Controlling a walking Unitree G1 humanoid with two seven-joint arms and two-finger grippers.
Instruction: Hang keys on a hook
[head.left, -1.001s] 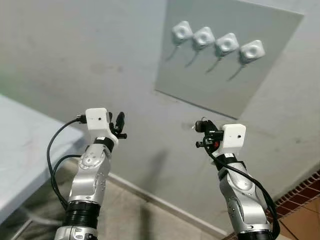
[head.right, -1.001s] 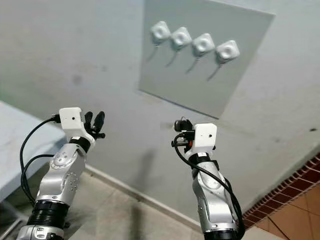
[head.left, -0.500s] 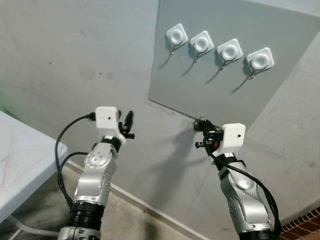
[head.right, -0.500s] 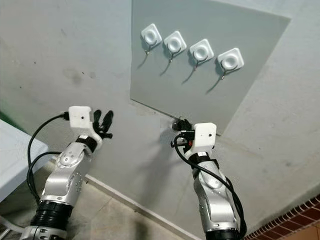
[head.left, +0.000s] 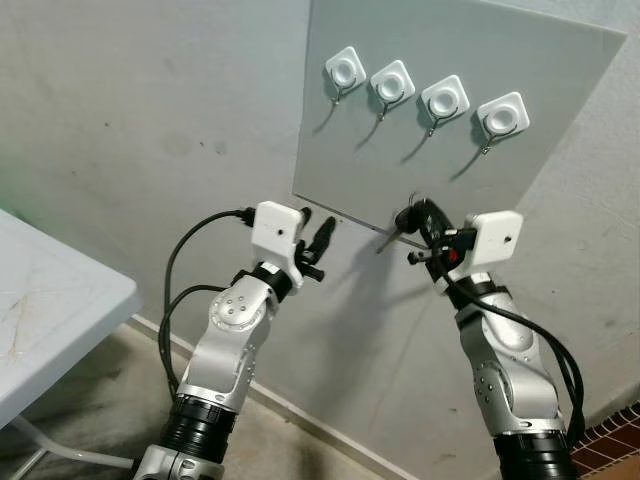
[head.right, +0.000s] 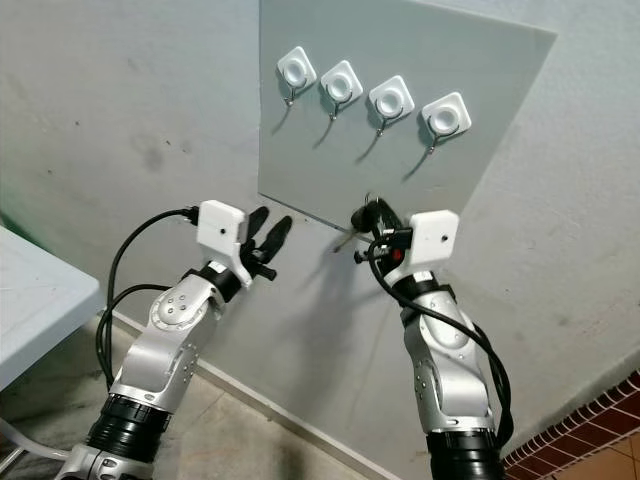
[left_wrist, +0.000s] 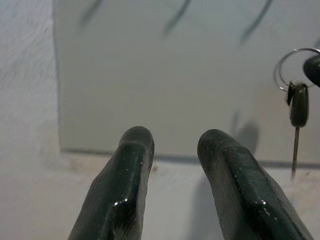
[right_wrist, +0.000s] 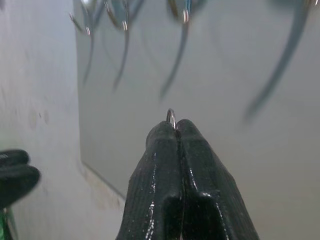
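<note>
Up near the grey panel's (head.left: 560, 120) lower edge, the right claw (head.left: 415, 215) pinches the keys (left_wrist: 298, 102) by their ring below the hooks (head.left: 432, 130); the left claw (head.left: 318, 240) hovers beside, fingers parted.

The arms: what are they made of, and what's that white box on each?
Silver jointed metal arms with black ribbed collars and loose black cables. Each wrist carries a white boxy housing; beyond it, the left pincer and right pincer have two long glossy black fingers.
</note>
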